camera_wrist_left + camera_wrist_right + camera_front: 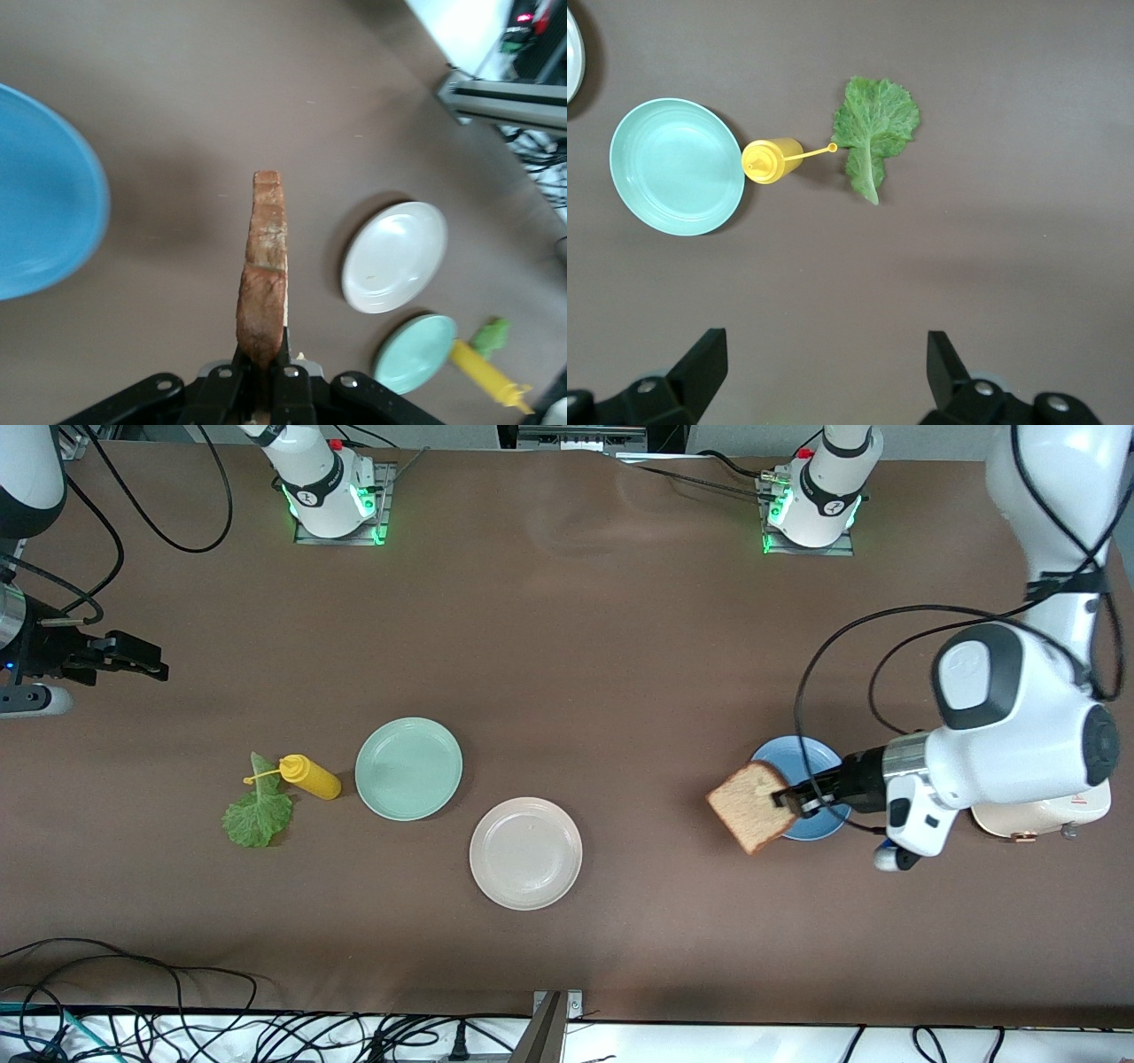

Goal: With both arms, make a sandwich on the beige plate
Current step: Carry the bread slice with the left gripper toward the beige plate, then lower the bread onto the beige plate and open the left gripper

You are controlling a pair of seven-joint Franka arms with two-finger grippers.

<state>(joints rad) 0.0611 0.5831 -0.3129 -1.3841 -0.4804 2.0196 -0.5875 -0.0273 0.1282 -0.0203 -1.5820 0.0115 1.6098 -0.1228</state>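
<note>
Left gripper (791, 801), centre-right of the front view, is clamped on one edge of a bread slice (752, 807) and carries it in the air over the rim of the blue plate (819, 757); in the left wrist view the slice (264, 266) stands edge-on out of the closed jaws. Beige plate (525, 853) sits low centre of the front frame, bare, well apart from the slice; mint green plate (408, 768) just above and to its left. Lettuce leaf (257, 815) lies flat at lower left, with the yellow squeeze bottle (309, 777) on its side between leaf and green plate, its nozzle over the leaf's edge. Right gripper (133, 657) waits at the left edge of the frame over bare table, jaws spread wide and holding nothing; its wrist view looks down on the leaf (874, 131). Handling judgement: bread is light, soft and crumbly, so a crust-edge pinch suits it but a hard squeeze would dent or tear it; lower it flat. The leaf is thin, limp and clings to the table; best taken by the thicker stem rib, clear of the nozzle. Only one slice in view; second not seen.
</note>
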